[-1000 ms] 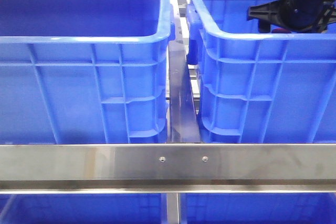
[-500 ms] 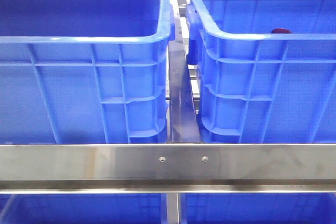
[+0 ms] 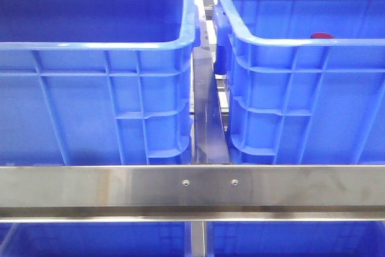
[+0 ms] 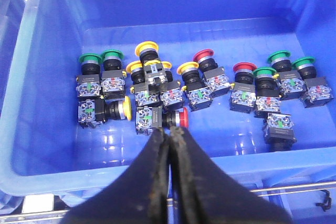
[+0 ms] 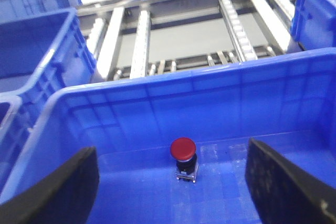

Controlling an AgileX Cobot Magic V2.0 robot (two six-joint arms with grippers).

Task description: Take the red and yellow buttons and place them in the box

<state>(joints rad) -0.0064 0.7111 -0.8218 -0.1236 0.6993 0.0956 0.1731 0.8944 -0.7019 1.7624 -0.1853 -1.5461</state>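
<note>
Right wrist view: red button (image 5: 183, 149), round dome cap on a dark body, upright on the floor of the blue box (image 5: 131, 103), low centre of frame, between the widely spread fingers of the right gripper (image 5: 173, 192), untouched. Left wrist view: left gripper (image 4: 169, 145) fingers pressed together at bottom centre, empty, above a twin crate (image 4: 47, 145) scattered with red, yellow and green buttons (image 4: 199, 85).

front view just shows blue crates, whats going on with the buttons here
A two-arm robot is sorting push buttons between blue crates. The right gripper is open and empty above a crate where one red button stands upright on the floor. The left gripper is shut and empty over another crate holding a pile of green, yellow and red buttons. Nothing is being carried.
</note>
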